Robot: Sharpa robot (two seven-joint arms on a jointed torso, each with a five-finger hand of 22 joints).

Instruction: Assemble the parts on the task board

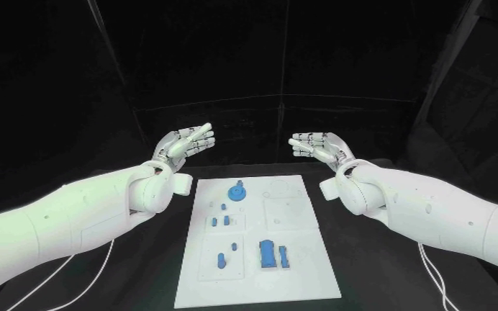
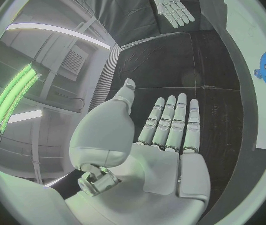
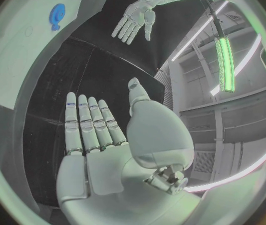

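On the white board [image 1: 311,282] in the middle of the desk [image 1: 373,268], small blue parts [image 1: 272,255] lie nearest and a blue gear [image 1: 237,194] farther; assembly looks barely begun. Beyond, left hand [image 1: 187,144] and right hand [image 1: 319,145] hover, fingers [image 2: 170,120] spread, holding nothing.

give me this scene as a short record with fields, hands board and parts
left hand: raised beyond the board's far left corner, fingers apart, holding nothing
right hand: raised beyond the far right corner, fingers apart, holding nothing
task board: white plate lying flat on the black table
parts: round blue gear near the far end; blue block at the near end; small blue pieces between them
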